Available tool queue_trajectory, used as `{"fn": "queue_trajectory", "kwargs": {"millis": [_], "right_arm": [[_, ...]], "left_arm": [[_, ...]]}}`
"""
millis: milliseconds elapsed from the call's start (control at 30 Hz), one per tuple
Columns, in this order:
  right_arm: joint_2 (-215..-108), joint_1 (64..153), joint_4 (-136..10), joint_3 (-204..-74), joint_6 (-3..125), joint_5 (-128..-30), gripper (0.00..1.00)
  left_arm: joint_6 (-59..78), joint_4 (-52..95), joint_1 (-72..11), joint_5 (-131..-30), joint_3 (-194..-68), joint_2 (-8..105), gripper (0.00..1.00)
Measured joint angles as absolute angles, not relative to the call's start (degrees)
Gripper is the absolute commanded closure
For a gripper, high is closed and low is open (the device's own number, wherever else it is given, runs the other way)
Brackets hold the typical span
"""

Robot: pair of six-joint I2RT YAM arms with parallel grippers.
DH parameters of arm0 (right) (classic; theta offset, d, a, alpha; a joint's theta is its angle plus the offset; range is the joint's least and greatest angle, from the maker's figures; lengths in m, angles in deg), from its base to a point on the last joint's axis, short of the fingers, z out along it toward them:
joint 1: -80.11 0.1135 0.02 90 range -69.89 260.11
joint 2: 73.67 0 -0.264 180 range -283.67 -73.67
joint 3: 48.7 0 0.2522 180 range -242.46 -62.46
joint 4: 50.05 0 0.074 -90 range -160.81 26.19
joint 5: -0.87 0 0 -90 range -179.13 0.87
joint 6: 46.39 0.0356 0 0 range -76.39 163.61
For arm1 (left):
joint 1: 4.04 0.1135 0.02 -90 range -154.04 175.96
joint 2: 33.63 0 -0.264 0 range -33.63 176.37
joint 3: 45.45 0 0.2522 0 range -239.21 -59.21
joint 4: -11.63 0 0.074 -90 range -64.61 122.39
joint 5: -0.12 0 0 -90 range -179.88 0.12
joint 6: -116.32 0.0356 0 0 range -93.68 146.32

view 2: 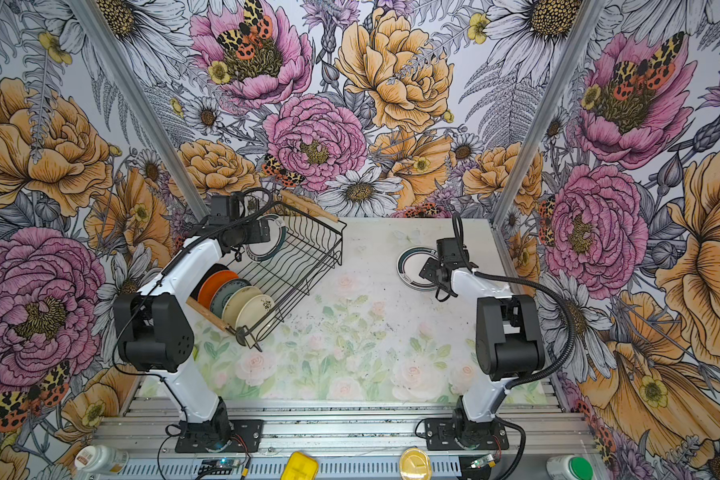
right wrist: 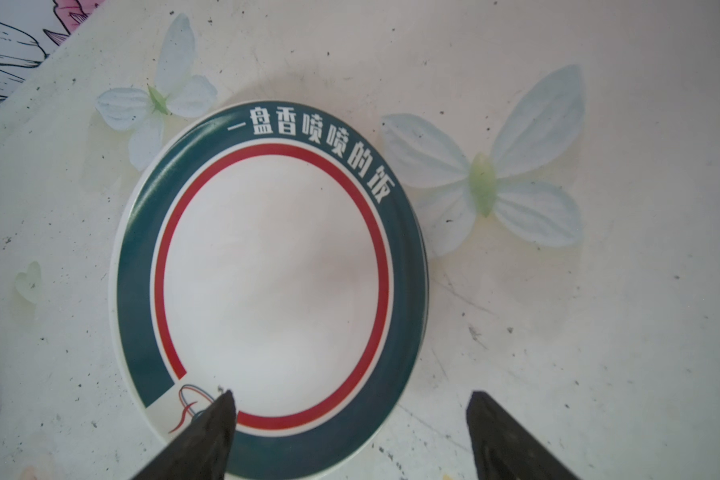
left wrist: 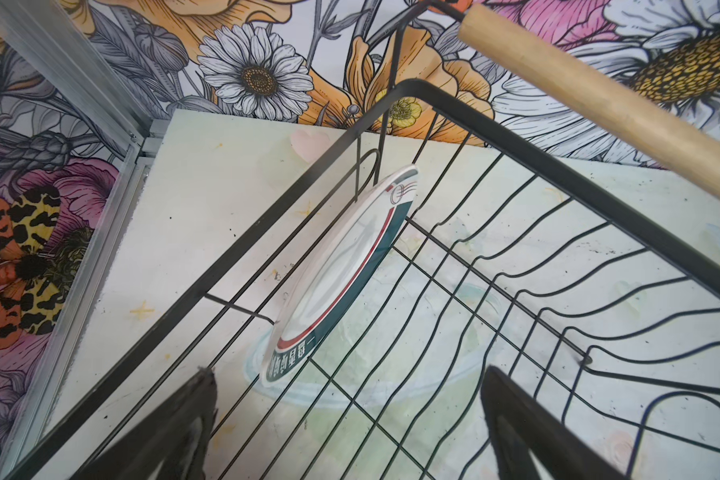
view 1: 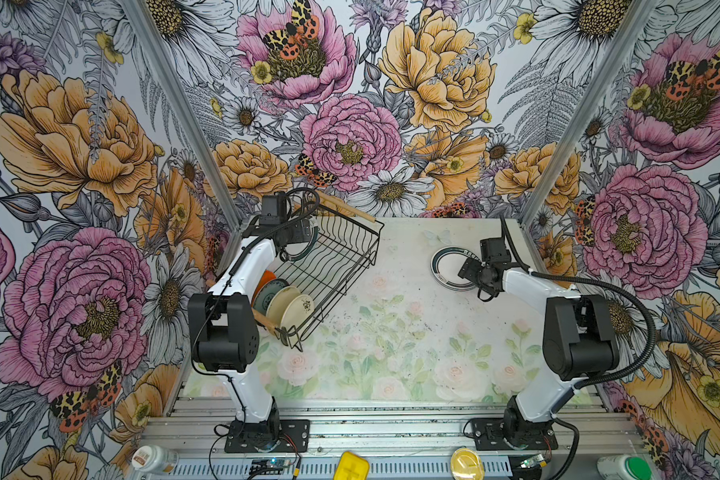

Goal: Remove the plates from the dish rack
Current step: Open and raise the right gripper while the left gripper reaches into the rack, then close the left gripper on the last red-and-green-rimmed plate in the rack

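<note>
Teal-rimmed plate (right wrist: 273,286), flat on table (right wrist: 599,332), beneath right gripper (right wrist: 352,394) spread wide, holding nothing; left gripper (left wrist: 348,369) equally wide, facing standing plate (left wrist: 341,270) in dish rack (left wrist: 558,183).

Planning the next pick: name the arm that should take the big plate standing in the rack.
Left, probably. The left gripper, open, hangs close to the standing plate in the rack; the right gripper, also open, is across the table over a flat plate.

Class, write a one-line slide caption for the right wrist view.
Open right claw poised over the rim of a teal-banded plate lying flat on the table.
</note>
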State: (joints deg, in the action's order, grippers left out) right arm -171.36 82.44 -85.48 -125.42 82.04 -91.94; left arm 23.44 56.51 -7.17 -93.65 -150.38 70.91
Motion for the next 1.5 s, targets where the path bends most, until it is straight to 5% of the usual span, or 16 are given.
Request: {"fn": "queue_trajectory", "kwargs": {"millis": [900,1033,1167,1500], "right_arm": [[-167.07,79.64,-85.48,-122.60,82.07,-90.32,0.10],[-167.07,79.35,-85.48,-122.60,82.04,-89.90,0.11],[-167.07,79.27,-85.48,-122.60,82.02,-89.71,0.12],[-167.07,78.89,-85.48,-122.60,81.39,-89.47,0.13]], "left_arm": [[31.27,60.57,-6.26,-95.86,-162.16,86.49,0.10],[31.47,60.79,-6.26,-96.49,-162.60,87.63,0.16],[32.36,61.01,-6.12,-97.00,-163.87,88.43,0.33],[33.10,60.96,-5.99,-98.05,-165.07,89.09,0.49]]}}
